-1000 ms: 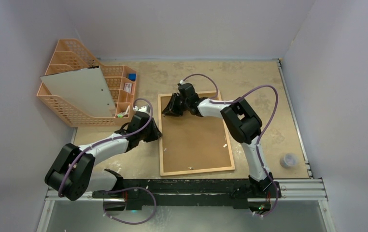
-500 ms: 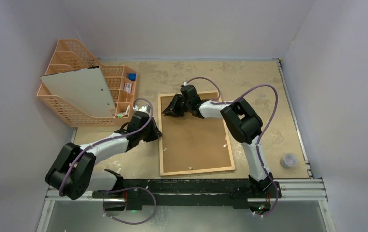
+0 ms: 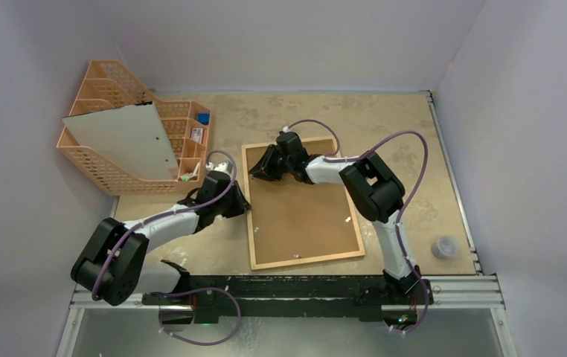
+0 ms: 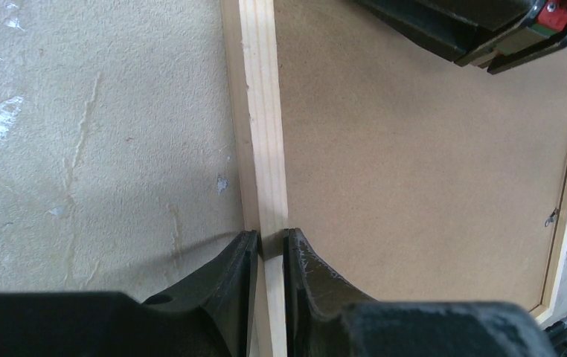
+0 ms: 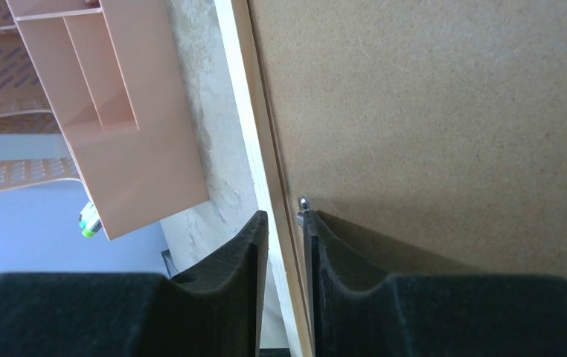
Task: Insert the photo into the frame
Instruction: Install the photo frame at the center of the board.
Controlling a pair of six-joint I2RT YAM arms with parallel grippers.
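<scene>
Two grippers are on the frame [image 3: 306,260] at once, both at the same long rail, the one on the side facing the orange organizer [image 3: 102,167]. The frame lies flat on the desk [image 3: 385,119] with its back up, and the brown hardboard panel [image 3: 303,208] fills it edge to edge. The left gripper [image 4: 266,242] has the rail about midway along: its jaws are narrow and pinch the pale wood from both sides, one finger out on the desk, the other in over the panel. The right gripper [image 5: 284,219] sits further up that rail, near the frame's far corner, jaws just as narrow and over the panel's edge, at a small metal tab [image 5: 303,202]. I take it the rail is gripped at one point so the big, thin frame stays still while the right gripper works at the metal tab. The photo I cannot find anywhere. It may lie under the panel, but nothing shows it. The pale grey sheet [image 3: 124,137] leaning in the organizer, well clear of the frame, is blank. If the print is inside, the job looks close to done; if not, that panel has to come out first.
</scene>
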